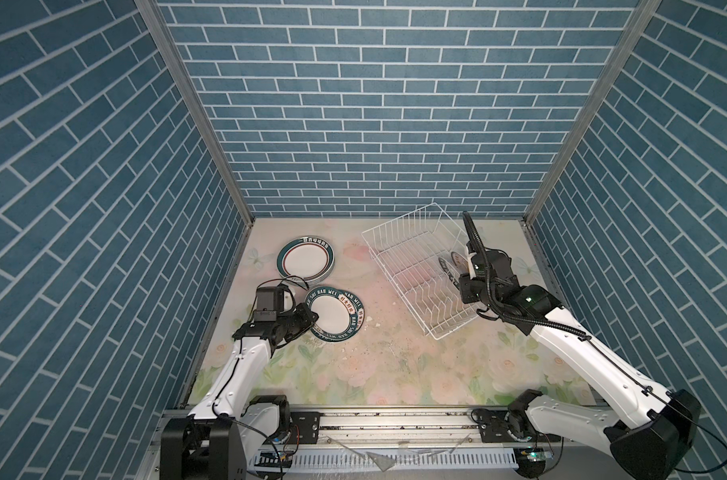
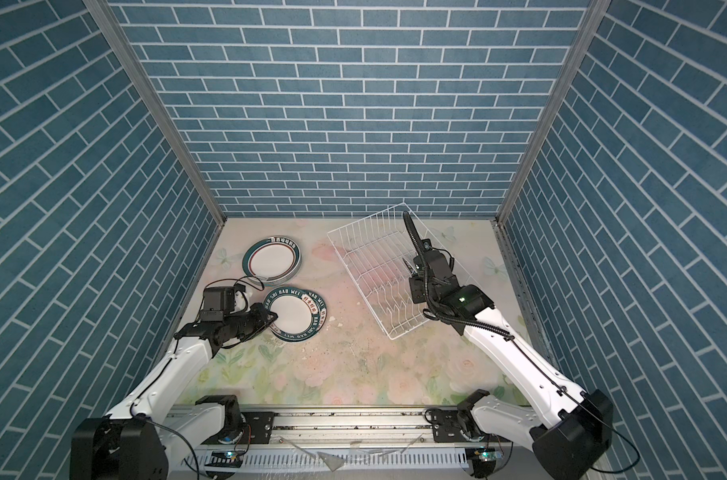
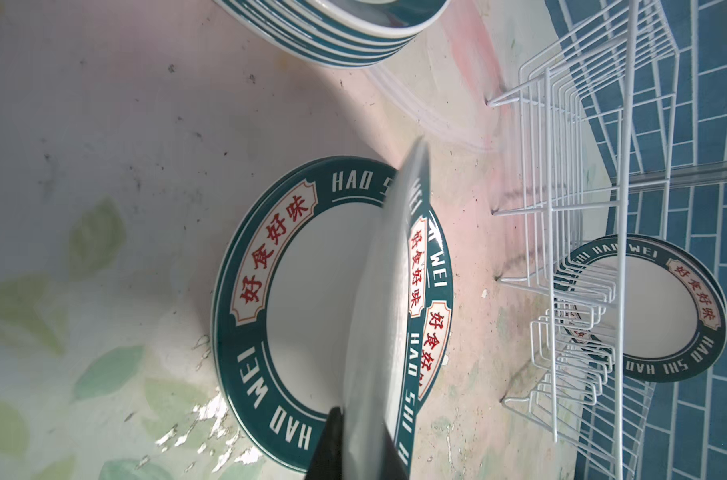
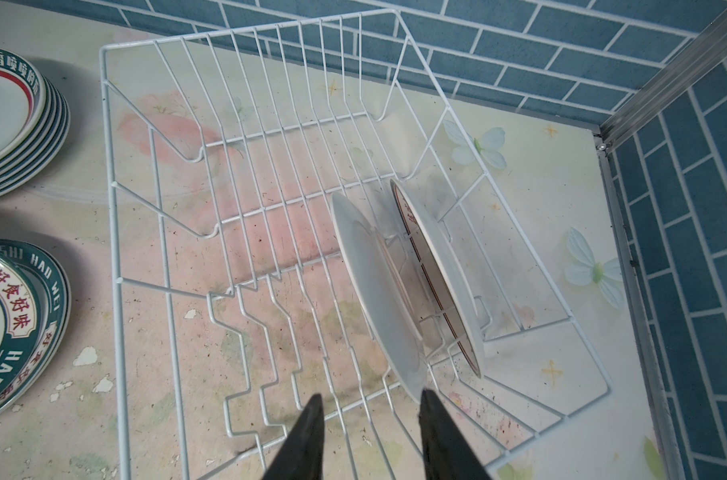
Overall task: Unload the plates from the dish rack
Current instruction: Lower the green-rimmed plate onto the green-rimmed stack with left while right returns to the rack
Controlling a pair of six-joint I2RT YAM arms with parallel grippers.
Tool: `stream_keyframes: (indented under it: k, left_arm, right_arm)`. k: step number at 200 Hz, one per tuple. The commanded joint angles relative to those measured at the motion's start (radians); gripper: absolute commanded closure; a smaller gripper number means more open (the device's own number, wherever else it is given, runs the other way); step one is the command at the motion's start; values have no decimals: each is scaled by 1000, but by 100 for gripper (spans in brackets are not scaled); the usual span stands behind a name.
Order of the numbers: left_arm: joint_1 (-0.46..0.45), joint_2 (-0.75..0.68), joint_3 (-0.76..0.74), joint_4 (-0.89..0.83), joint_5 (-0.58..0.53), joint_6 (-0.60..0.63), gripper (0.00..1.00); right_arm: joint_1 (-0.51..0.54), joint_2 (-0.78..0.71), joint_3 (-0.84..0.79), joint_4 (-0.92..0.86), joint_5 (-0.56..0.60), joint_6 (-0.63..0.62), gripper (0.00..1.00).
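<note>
The white wire dish rack point(image 1: 399, 221) point(image 2: 366, 218) stands at the back right. Two plates stand upright on edge in it, a white-backed one point(image 4: 378, 282) and a red-lined one point(image 4: 436, 266). My right gripper point(image 4: 370, 394) point(image 1: 457, 280) hovers open just before the near plate's edge, with nothing between its fingers. On the left, my left gripper point(image 3: 363, 440) point(image 1: 314, 318) is shut on a tilted, blurred plate point(image 3: 386, 311). That plate hangs over a stack of small green-rimmed plates point(image 3: 295, 299) point(image 1: 334, 313). A stack of larger plates point(image 1: 305, 259) point(image 4: 8, 124) lies behind it.
Small white chips point(image 1: 376, 324) are scattered on the flowered mat between the plate stacks and the rack. Blue brick walls close in the back and both sides. A metal rail with clear shards point(image 1: 382, 457) runs along the front edge.
</note>
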Motion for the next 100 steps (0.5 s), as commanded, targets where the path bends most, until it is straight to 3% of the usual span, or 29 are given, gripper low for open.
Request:
stream_keyframes:
  k: [1,66,100]
  left_arm:
    - [7,5,-7,25,2,10,79]
    - [7,91,16,-1,-9,35,52]
    - [6,113,22,-18,-24,45,47]
  right_arm:
    - [3,0,-14,3,-8,-29,61]
    - [3,15,-8,-3,-21,-33,61]
    - [3,12,-9,2,-40,-35,61]
